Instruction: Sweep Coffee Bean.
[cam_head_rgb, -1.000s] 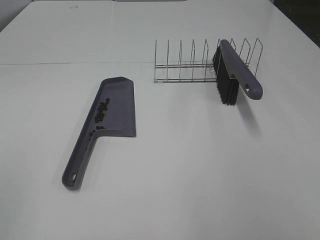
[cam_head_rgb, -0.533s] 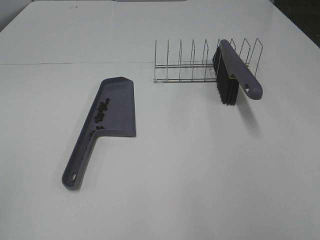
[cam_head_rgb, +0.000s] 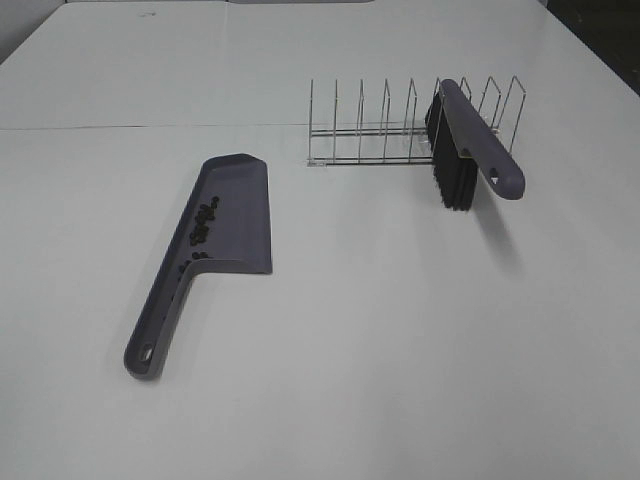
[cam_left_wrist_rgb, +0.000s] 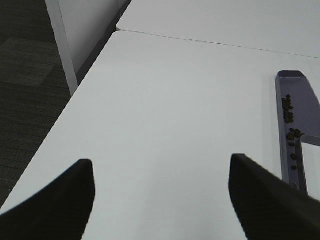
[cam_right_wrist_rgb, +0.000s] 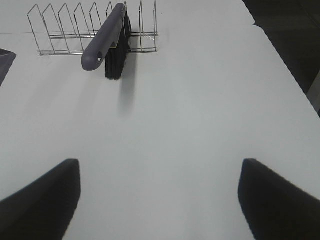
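Beans (cam_head_rgb: 203, 220) lie in a loose string inside the dustpan (cam_head_rgb: 243, 215), along its raised wall on the handle side; a few sit at the neck where the pan narrows into the handle. No beans are visible on the bare table (cam_head_rgb: 380, 330). The dustpan lies flat, mouth pointing away toward the rack (cam_head_rgb: 400, 125). The brush (cam_head_rgb: 470, 140) stands in the rack, bristles down, handle sloping out toward the near side. Rack and dustpan are well apart.

Left pincer (cam_left_wrist_rgb: 160, 195): released, jaws wide, holding nothing, above bare table with the dustpan off to one side. Right pincer (cam_right_wrist_rgb: 157, 195): released, holding nothing, facing the brush from well back.

Judgement: sweeping looks done, brush parked. If the dustpan is lifted next, the left pincer should take the handle near mid-length and keep the pan level or tipped back, since the open mouth would spill beans.
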